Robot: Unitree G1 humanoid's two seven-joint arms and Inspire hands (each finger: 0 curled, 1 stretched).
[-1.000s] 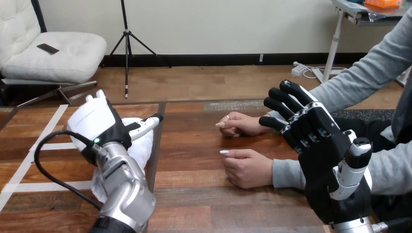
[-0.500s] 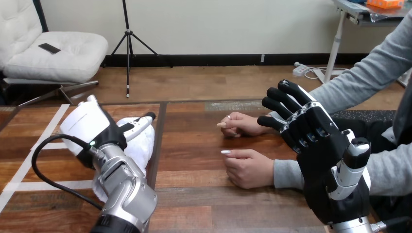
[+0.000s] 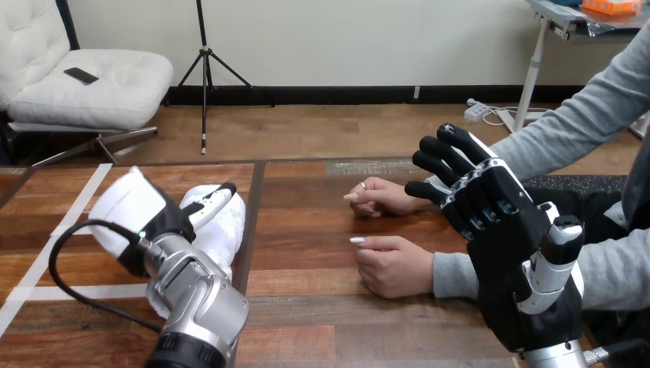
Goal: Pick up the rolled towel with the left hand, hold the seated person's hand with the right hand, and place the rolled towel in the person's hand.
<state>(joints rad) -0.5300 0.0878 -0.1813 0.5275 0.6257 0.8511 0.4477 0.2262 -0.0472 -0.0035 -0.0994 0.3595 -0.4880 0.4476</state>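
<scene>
Head view: the left hand (image 3: 142, 211) sits at the near-left of the table (image 3: 306, 299), against the rolled towel (image 3: 224, 230), which lies on the tabletop just left of the centre seam. Compared with one second ago, this hand has dropped lower and further left, and its white back has rolled more toward the camera. Whether it grips the towel cannot be told from this angle. The towel itself has barely shifted. The right hand (image 3: 498, 222) is raised at the right, splayed straight and holding nothing, its position almost unchanged. Its lowest fingertip overlaps the person's far hand (image 3: 383, 195); contact cannot be confirmed. The person's near hand (image 3: 392, 264) rests on the table, unmoved.
</scene>
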